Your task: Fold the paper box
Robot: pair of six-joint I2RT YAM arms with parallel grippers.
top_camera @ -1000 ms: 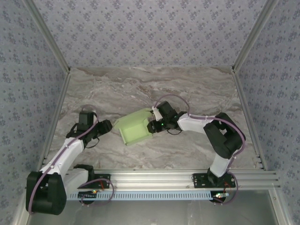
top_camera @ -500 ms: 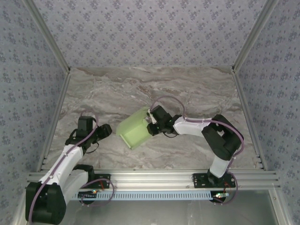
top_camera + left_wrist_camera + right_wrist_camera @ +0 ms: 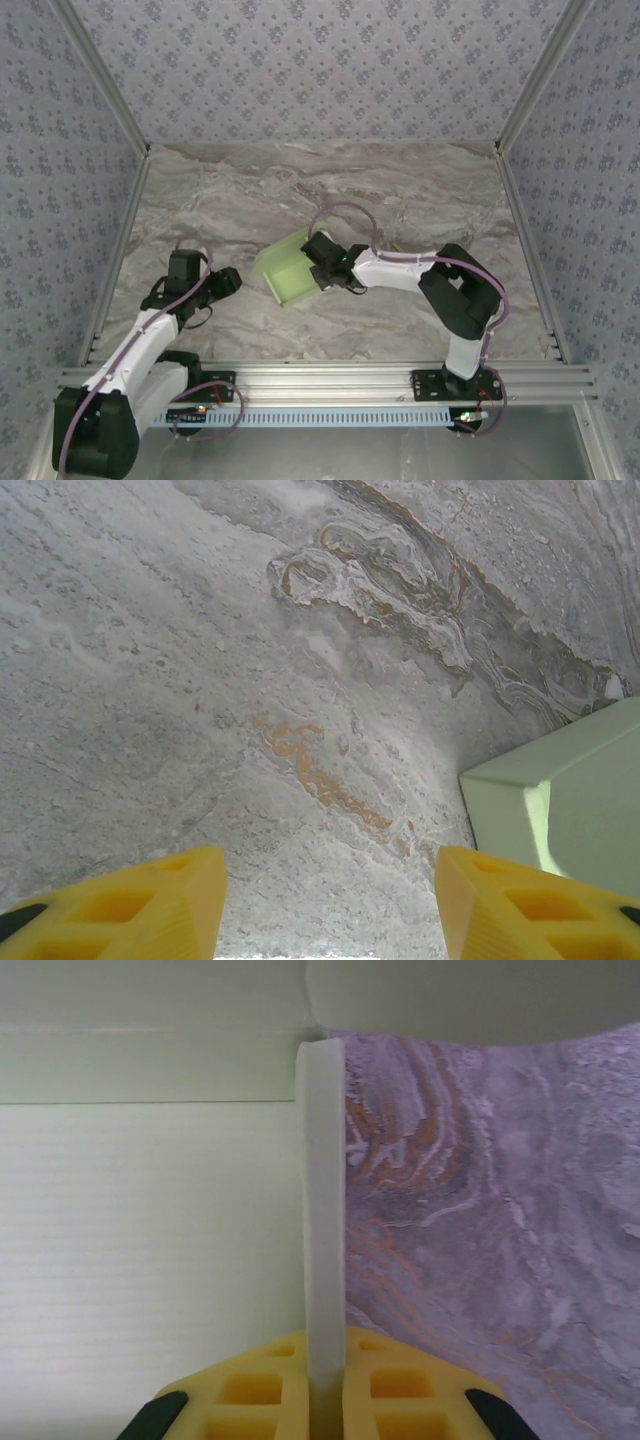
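The right arm is bending at the elbow, with its forearm pointing left toward the middle of the surface point(image 3: 250, 190). The right hand point(image 3: 325, 1380) is pinching one upright wall of the paper box point(image 3: 285, 275) between its closed fingers. The left arm is angling forward and rightward from its base. The left hand point(image 3: 330, 910) is hanging low over bare marble, with its fingers standing apart and nothing between them, near the box's corner and apart from it. The paper box is sitting on the surface between the two hands. Count: two arms, two hands, one paper box.
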